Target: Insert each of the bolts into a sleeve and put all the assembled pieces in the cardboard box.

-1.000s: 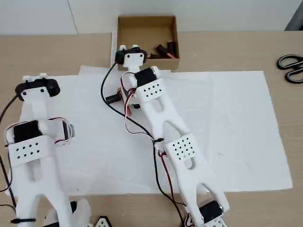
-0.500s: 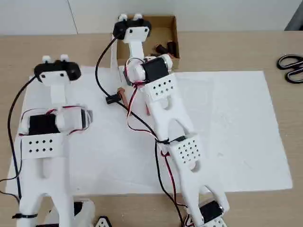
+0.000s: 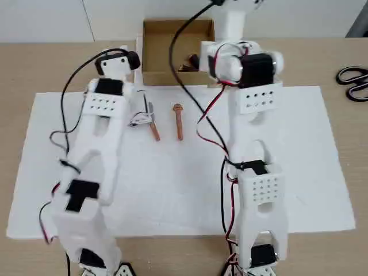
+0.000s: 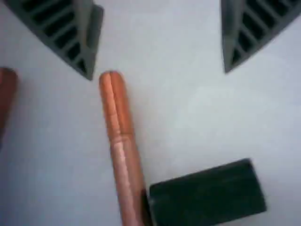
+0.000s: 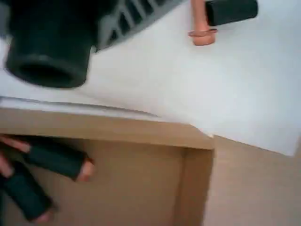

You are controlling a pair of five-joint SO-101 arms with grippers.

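Note:
My left gripper (image 4: 159,70) is open just above the white paper, one copper bolt (image 4: 120,146) lying between its grey fingers (image 4: 70,33). A black sleeve (image 4: 207,193) lies beside that bolt. In the high view the left gripper (image 3: 148,112) is at the bolt (image 3: 154,130), and a second bolt (image 3: 178,121) lies just right of it. My right gripper (image 5: 94,37) is shut on a black sleeve (image 5: 47,52) above the near edge of the cardboard box (image 5: 141,134). Three assembled pieces (image 5: 54,159) lie in the box.
The white paper sheet (image 3: 287,144) covers most of the table. The cardboard box (image 3: 150,46) stands at the back centre, partly behind the raised right arm (image 3: 244,69). Scissors (image 3: 353,83) lie at the far right edge.
The right arm rose from the paper and swung back to the box. The left arm moved forward and right, from the paper's left side to the bolts.

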